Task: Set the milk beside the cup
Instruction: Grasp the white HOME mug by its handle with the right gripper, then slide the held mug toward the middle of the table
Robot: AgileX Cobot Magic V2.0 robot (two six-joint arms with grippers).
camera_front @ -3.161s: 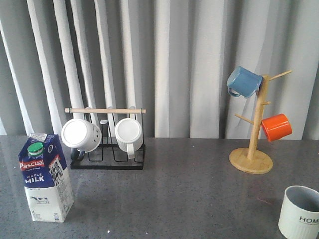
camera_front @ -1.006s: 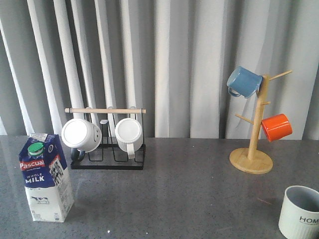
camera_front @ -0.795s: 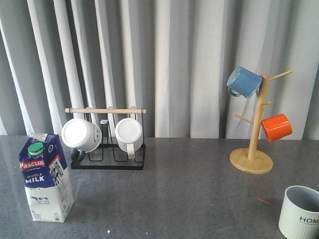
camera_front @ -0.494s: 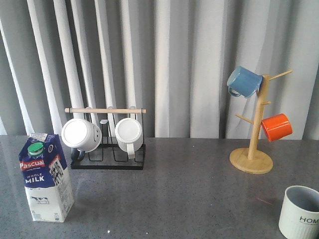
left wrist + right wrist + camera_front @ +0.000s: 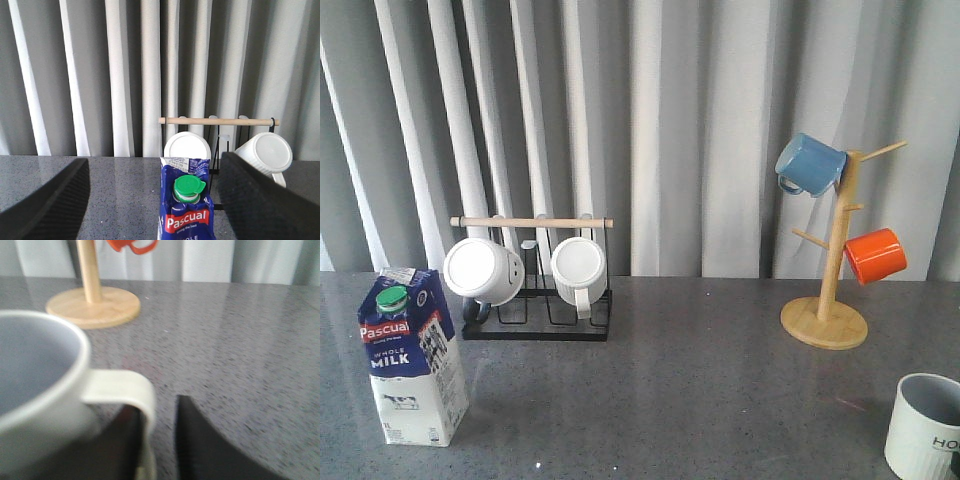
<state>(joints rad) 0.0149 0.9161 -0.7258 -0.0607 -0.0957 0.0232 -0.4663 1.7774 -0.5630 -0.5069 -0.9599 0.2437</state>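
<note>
The milk (image 5: 412, 360), a white-and-blue carton with a green cap, stands upright at the front left of the table. In the left wrist view the milk (image 5: 187, 210) stands just ahead of my left gripper (image 5: 154, 161), which is wide open and not touching it. The cup (image 5: 925, 425), smooth and pale grey-white, stands at the front right corner, partly cut off. In the right wrist view the cup (image 5: 35, 390) is close and blurred. My right gripper (image 5: 159, 410) straddles its handle (image 5: 120, 385), one finger inside the loop and one outside with a small gap.
A black wire rack (image 5: 535, 322) with a wooden bar holds two plain white mugs (image 5: 483, 272) at the back left. A wooden mug tree (image 5: 832, 290) at the back right carries a blue mug (image 5: 808, 165) and an orange mug (image 5: 875, 255). Grey curtains hang behind.
The cup has shifted slightly right and toward the front edge. The milk, rack and mug tree have not moved.
</note>
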